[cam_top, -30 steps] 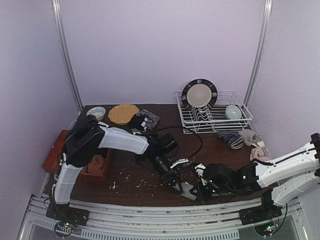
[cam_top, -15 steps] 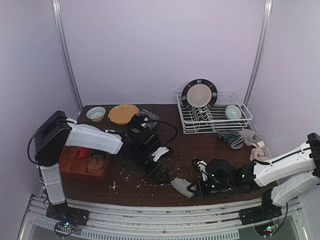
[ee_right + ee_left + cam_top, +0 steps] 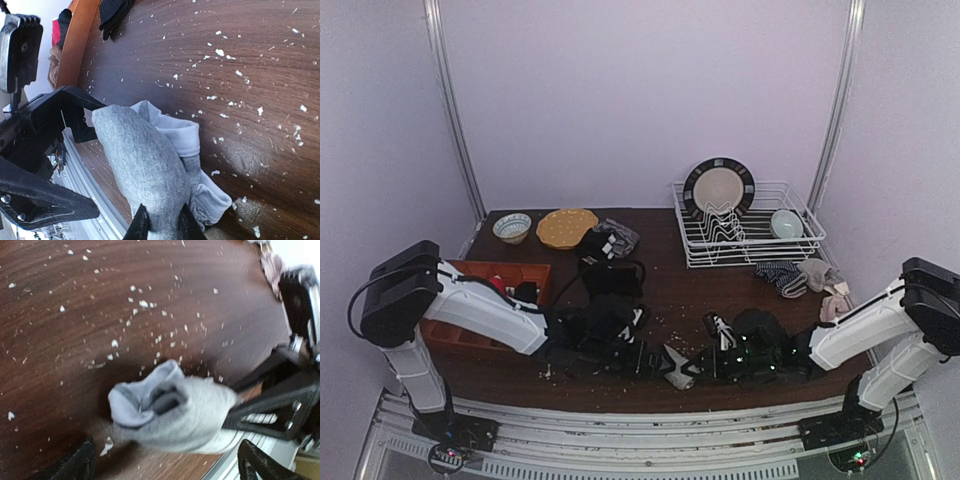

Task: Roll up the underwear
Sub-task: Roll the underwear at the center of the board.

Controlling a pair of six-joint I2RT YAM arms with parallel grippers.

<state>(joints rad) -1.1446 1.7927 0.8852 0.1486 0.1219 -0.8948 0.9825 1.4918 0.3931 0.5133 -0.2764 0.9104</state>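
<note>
At the far left a wooden tray (image 3: pixel 480 270) holds a few cloth items in its compartments, probably the place for finished rolls. From there the left arm lies low across the table (image 3: pixel 700 295), which is strewn with pale crumbs (image 3: pixel 142 303). The left gripper (image 3: pixel 167 467) has its jaws spread wide, one dark fingertip on either side of the bundle and neither touching it, so it looks free either to let go or to take a new hold. Between the two grippers, near the front edge of the table, is the grey underwear (image 3: pixel 172 412). It is bunched into a loose roll, with a paler fold showing at its open end. The right gripper (image 3: pixel 161 226) is pinched closed on the near end of that roll, seemingly to stop it from unwinding, and lifts it slightly off the wood. Further right, beside the dish rack (image 3: pixel 800 245), a striped sock (image 3: pixel 778 272) and tan cloths (image 3: pixel 823 275) lie apart, not yet rolled.
</note>
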